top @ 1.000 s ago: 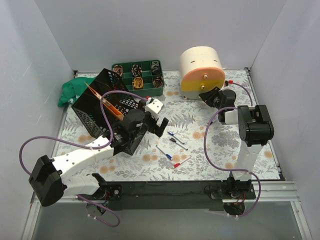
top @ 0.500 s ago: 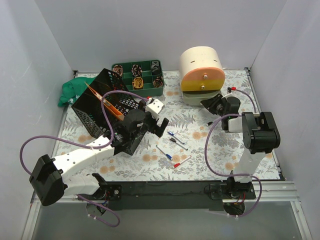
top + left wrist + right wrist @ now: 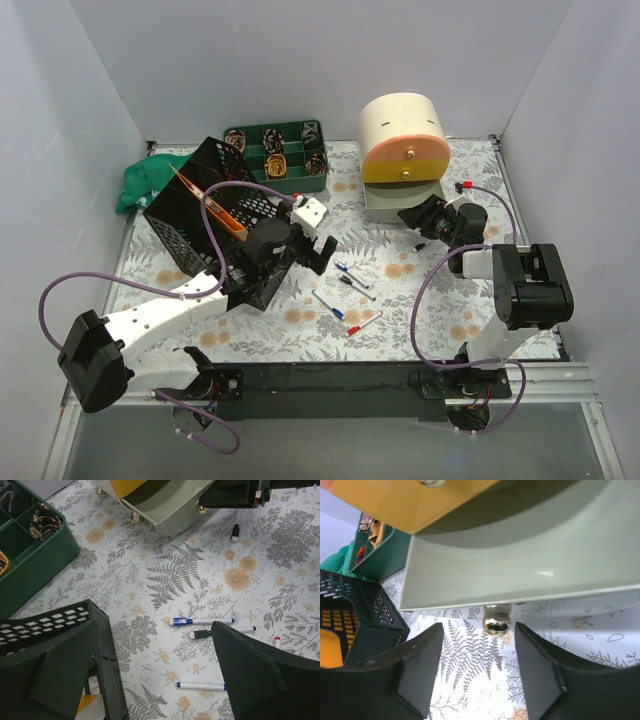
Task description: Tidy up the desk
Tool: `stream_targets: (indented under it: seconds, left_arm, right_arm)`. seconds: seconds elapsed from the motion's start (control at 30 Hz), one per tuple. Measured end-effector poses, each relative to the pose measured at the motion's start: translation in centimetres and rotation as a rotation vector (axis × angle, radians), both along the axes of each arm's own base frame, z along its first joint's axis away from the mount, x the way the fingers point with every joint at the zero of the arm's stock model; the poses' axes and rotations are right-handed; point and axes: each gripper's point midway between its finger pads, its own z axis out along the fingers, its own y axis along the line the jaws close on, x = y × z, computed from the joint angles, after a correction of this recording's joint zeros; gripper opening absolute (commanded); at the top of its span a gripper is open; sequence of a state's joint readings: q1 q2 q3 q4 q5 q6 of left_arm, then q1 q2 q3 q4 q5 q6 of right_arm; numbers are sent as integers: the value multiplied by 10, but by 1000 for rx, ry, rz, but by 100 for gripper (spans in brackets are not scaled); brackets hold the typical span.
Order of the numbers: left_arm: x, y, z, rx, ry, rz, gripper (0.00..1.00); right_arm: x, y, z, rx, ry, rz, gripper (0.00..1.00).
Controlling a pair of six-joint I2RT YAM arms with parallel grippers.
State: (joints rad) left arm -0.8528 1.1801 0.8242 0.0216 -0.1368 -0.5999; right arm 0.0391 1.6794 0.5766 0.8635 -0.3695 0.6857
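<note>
The right gripper (image 3: 477, 642) stands open. Its fingers sit either side of the metal knob (image 3: 496, 621) on a grey-green drawer (image 3: 520, 565), not visibly touching it. The drawer juts from the round cream drawer unit (image 3: 402, 130). The left gripper (image 3: 154, 627) is spread wide and holds nothing, hovering just beside the black wire-mesh rack (image 3: 55, 622). Beneath both lies the desk (image 3: 165, 575). Its floral top carries a blue-capped marker (image 3: 200, 621) among other pens, with a green compartment tray (image 3: 275, 150) at the rear.

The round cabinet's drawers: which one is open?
The bottom grey-green drawer: it juts out in front, while the yellow drawer and peach drawer above sit flush.
</note>
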Motion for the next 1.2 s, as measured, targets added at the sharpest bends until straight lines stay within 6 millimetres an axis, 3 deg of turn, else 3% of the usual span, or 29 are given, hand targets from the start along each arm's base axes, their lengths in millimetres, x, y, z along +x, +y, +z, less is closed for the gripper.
stream_targets:
  seconds: [0.23, 0.43, 0.63, 0.67, 0.7, 0.73, 0.77, 0.87, 1.03, 1.13, 1.2]
  left_arm:
    - [-2, -1, 2, -9, 2, -13, 98]
    - [-5, 0, 12, -33, -12, -18, 98]
    - [-7, 1, 18, -46, -22, -23, 98]
    - [-7, 1, 19, -47, -23, -23, 98]
    - [-8, 1, 19, -49, -23, -24, 98]
    - [-8, 1, 20, -51, -24, -26, 98]
    - [-8, 1, 21, -52, -26, -26, 98]
    - [-9, 2, 23, -57, -29, -26, 98]
    - [-9, 2, 24, -58, -31, -26, 98]
    - [-9, 2, 24, -58, -31, -26, 98]
    - [-9, 2, 24, -59, -31, -26, 98]
  right_arm:
    - [-16, -3, 34, -134, -138, 114, 72]
    - [-47, -6, 44, -423, -267, 433, 72]
    - [-38, -14, 71, -772, -444, 754, 78]
    - [-36, -17, 71, -819, -464, 785, 84]
    - [-35, -21, 70, -873, -480, 822, 87]
    - [-35, -25, 64, -932, -490, 866, 98]
    - [-36, -28, 58, -961, -484, 895, 99]
    - [-45, -39, 31, -1061, -481, 1039, 98]
    - [-60, -48, 8, -1185, -556, 1262, 96]
    - [-54, -52, 2, -1207, -584, 1381, 90]
    - [-38, -54, 0, -1213, -604, 1432, 84]
